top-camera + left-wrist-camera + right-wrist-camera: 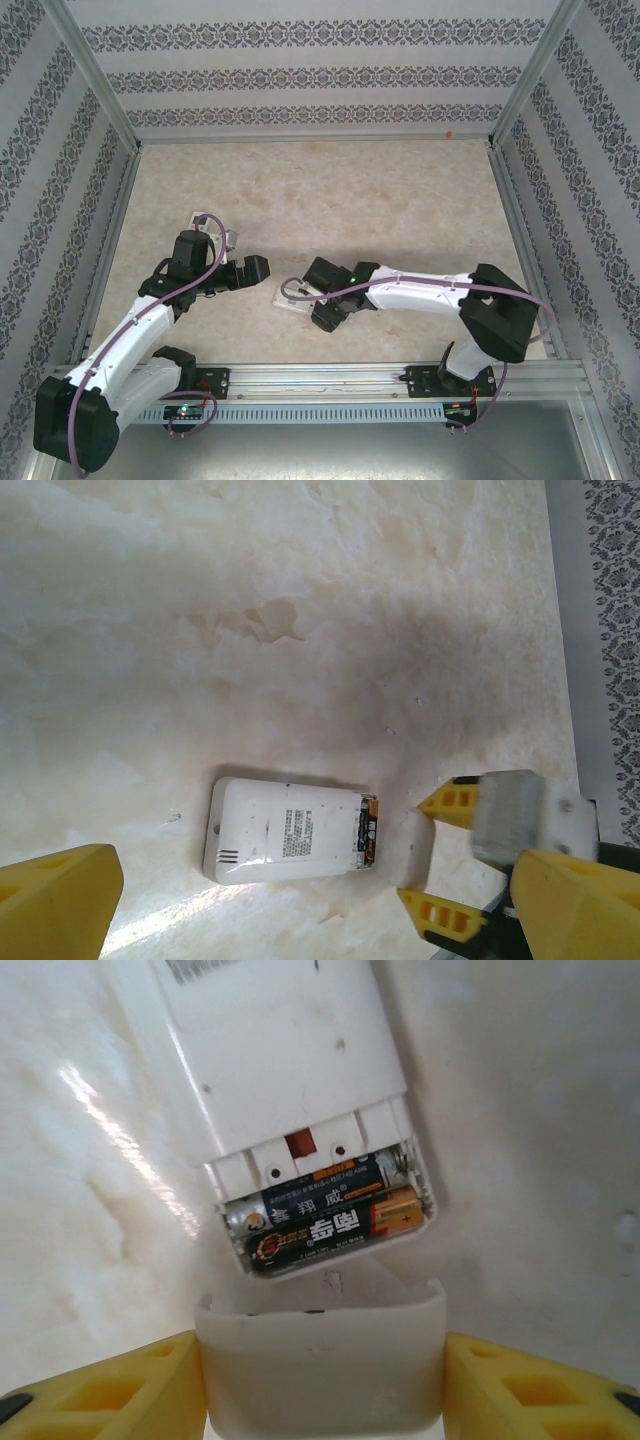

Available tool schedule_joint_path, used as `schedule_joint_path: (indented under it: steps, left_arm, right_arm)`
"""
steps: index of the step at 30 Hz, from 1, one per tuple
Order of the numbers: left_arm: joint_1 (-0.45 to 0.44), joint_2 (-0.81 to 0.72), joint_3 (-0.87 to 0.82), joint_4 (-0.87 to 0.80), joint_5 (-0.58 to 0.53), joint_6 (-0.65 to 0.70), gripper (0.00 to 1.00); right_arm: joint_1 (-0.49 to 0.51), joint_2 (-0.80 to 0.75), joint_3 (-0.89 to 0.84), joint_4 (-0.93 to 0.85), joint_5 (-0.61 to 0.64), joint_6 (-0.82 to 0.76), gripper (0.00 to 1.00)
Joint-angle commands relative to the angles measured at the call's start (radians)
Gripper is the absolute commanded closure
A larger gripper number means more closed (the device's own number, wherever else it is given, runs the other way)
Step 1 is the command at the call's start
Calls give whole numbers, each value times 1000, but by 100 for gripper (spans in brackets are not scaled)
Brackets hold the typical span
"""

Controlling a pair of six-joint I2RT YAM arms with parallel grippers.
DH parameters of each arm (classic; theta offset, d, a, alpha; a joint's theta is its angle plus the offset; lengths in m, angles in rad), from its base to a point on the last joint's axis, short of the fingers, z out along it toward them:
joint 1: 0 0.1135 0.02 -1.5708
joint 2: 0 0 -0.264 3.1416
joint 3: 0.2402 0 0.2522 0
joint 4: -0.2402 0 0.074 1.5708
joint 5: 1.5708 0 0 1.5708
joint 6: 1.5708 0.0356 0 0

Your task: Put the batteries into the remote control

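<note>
So the remote (pixel 290 830) is lying face-down on the table (pixel 400 200), near the middle, between the two arms. Its battery bay (pixel 260 1165) at the right end is uncovered, and two batteries (pixel 320 1235) already sit in it side by side, one dark blue, one black with a copper end. The right gripper (pixel 320 1385) has its jaws pressed on the side edges of the white battery cover (pixel 320 1360), just beside the bay. My guess is the cover's light, thin, stiff and slick, so gripping the edges makes sense, just squeeze gently. The left gripper (pixel 315 880) hangs above, jaws wide apart, holding nothing.
</note>
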Motion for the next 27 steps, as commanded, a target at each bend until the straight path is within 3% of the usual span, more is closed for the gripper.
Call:
schedule_joint_path:
  steps: [1,15,27]
  left_arm:
    - [-8,-13,-2,37,26,-6,0]
    - [-8,-10,-6,40,28,-14,0]
    - [-8,-2,-2,48,31,-14,0]
  right_arm:
    - [11,-26,55,-19,27,-65,43]
    - [5,153,152,-37,-34,-190,43]
    - [3,191,155,-44,-10,-203,43]
